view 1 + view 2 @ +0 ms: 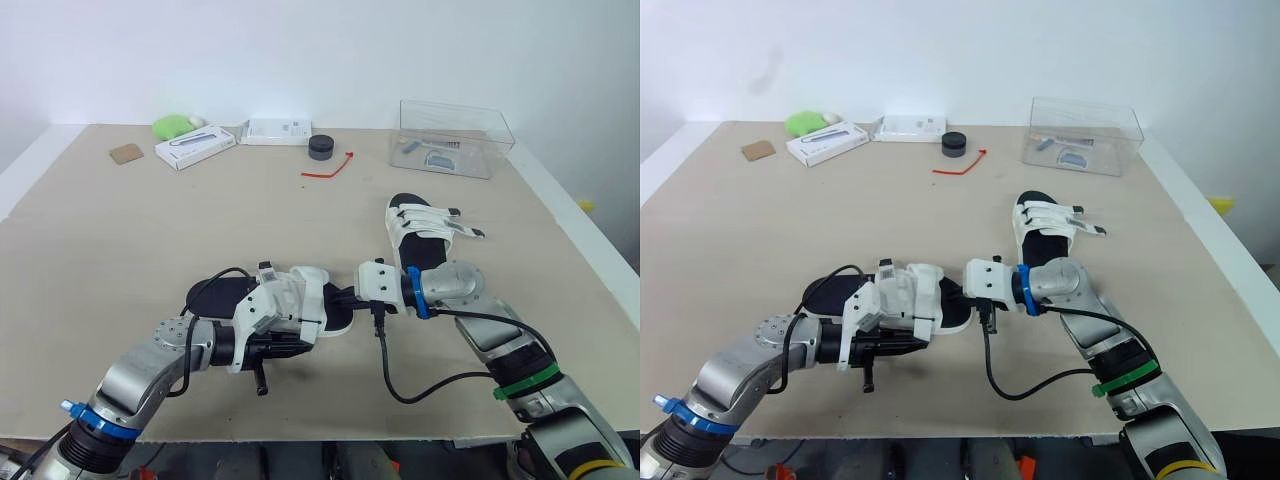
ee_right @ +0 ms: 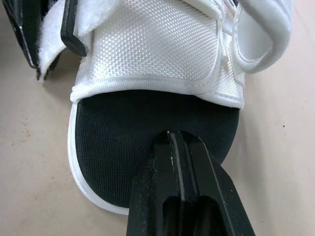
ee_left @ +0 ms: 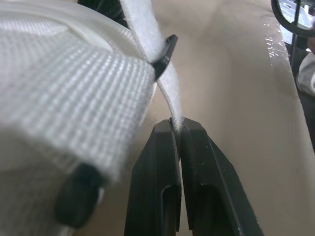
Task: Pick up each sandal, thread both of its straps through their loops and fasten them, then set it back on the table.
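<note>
A white-strapped sandal with a black footbed (image 1: pixel 222 293) lies at the middle front of the table. My left gripper (image 3: pixel 178 122) is shut on one of its thin white straps (image 3: pixel 167 91), just past a black loop (image 3: pixel 165 54). My right gripper (image 2: pixel 173 136) is shut, its tip resting on the black footbed at the sandal's toe (image 2: pixel 128 147); in the head view it meets the sandal from the right (image 1: pixel 345 299). A second matching sandal (image 1: pixel 424 233) lies further back on the right, with its straps loose.
A clear plastic box (image 1: pixel 455 136) stands at the back right. Along the back sit a black round puck (image 1: pixel 321 146), a red tie (image 1: pixel 330 168), two white boxes (image 1: pixel 195 147) (image 1: pixel 277 131), a green object (image 1: pixel 174 125) and a brown square (image 1: pixel 126 153).
</note>
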`<action>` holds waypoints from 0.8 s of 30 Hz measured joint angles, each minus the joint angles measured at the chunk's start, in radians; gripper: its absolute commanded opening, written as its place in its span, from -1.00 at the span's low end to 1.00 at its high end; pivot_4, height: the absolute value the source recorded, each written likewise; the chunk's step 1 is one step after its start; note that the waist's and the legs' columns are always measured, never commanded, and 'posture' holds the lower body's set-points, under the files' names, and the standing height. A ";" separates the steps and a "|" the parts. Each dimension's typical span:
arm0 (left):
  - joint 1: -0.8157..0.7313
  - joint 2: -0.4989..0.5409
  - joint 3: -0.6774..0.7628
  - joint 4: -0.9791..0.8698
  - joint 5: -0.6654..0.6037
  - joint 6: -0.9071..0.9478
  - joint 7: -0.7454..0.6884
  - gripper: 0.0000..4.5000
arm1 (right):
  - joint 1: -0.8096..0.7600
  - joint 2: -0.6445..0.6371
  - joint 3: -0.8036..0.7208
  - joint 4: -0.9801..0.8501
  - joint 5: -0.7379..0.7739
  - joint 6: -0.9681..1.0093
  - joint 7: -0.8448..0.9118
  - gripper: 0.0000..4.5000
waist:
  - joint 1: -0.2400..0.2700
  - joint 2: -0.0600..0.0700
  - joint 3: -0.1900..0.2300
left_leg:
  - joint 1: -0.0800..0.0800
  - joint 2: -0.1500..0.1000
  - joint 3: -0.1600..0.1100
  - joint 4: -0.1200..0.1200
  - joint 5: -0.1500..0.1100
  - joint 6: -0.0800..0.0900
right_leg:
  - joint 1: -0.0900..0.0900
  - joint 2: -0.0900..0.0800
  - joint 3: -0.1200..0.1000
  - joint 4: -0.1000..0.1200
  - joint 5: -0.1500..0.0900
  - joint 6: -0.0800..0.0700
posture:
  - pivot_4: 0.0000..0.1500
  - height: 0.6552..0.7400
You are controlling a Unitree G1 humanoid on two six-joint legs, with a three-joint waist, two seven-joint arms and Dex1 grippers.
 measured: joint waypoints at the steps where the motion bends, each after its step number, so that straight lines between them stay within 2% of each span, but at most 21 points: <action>1: 0.010 0.013 0.007 -0.012 -0.016 0.010 -0.010 -0.98 | 0.000 0.000 0.001 -0.002 0.000 0.000 -0.001 -1.00 | 0.000 0.000 0.000 | 0.000 0.000 0.000 0.000 0.000 0.000 | 0.000 0.000 0.000 0.000 0.000 0.000 | 1.00 1.00; 7: 0.190 0.193 0.050 -0.159 -0.112 0.056 -0.112 -0.98 | 0.009 -0.001 0.001 -0.021 0.001 -0.002 0.007 -1.00 | -0.002 0.001 0.000 | 0.000 0.003 -0.001 -0.001 -0.006 -0.002 | -0.001 -0.001 -0.001 0.000 -0.004 0.002 | 1.00 1.00; 11: 0.213 0.220 0.065 -0.178 -0.110 0.034 -0.113 -0.98 | 0.009 -0.002 0.002 -0.024 0.001 -0.003 0.006 -1.00 | -0.002 0.002 0.000 | 0.000 0.004 -0.001 -0.001 -0.007 -0.002 | -0.001 0.000 -0.001 0.000 -0.007 -0.003 | 1.00 1.00; 15: 0.190 0.203 0.049 -0.180 -0.100 0.037 -0.085 -0.98 | 0.006 -0.002 0.007 -0.024 0.001 -0.004 0.009 -1.00 | -0.002 0.002 0.000 | 0.000 0.004 -0.001 -0.002 -0.008 -0.002 | -0.001 0.000 -0.002 0.000 -0.007 -0.001 | 1.00 1.00; 18: 0.175 0.216 0.038 -0.183 -0.070 0.007 -0.094 -0.55 | 0.000 -0.002 0.010 -0.017 0.001 -0.004 0.009 -1.00 | -0.002 0.002 0.000 | 0.000 0.004 -0.001 -0.001 -0.008 -0.002 | -0.001 0.000 -0.002 0.000 -0.006 0.000 | 1.00 1.00; 20: 0.173 0.230 0.032 -0.190 -0.051 -0.018 -0.108 -0.17 | -0.001 -0.002 0.010 -0.015 0.001 -0.005 0.009 -1.00 | -0.002 0.002 0.000 | 0.000 0.003 -0.001 -0.001 -0.008 -0.002 | -0.001 0.000 -0.001 0.000 -0.008 -0.003 | 1.00 1.00; 21: 0.170 0.265 0.012 -0.207 -0.011 -0.062 -0.125 -0.04 | -0.003 -0.002 0.011 -0.012 0.001 -0.008 0.009 -1.00 | -0.002 0.001 0.000 | 0.000 0.004 -0.001 -0.001 -0.007 -0.002 | -0.001 0.000 -0.001 0.000 -0.008 -0.003 | 1.00 1.00; 23: 0.167 0.327 0.000 -0.244 0.054 -0.137 -0.162 0.39 | -0.004 -0.002 0.012 -0.008 0.001 -0.012 0.011 -1.00 | -0.002 0.001 0.000 | 0.000 0.003 -0.001 -0.001 -0.007 -0.002 | -0.001 0.000 -0.001 0.000 -0.008 -0.004 | 1.00 1.00; 24: 0.157 0.378 -0.002 -0.277 0.109 -0.207 -0.194 0.73 | -0.004 -0.003 0.011 -0.007 0.001 -0.013 0.013 -1.00 | -0.002 0.001 0.000 | 0.001 0.003 -0.001 -0.001 -0.007 -0.002 | -0.001 0.000 -0.001 0.000 -0.008 -0.004 | 1.00 1.00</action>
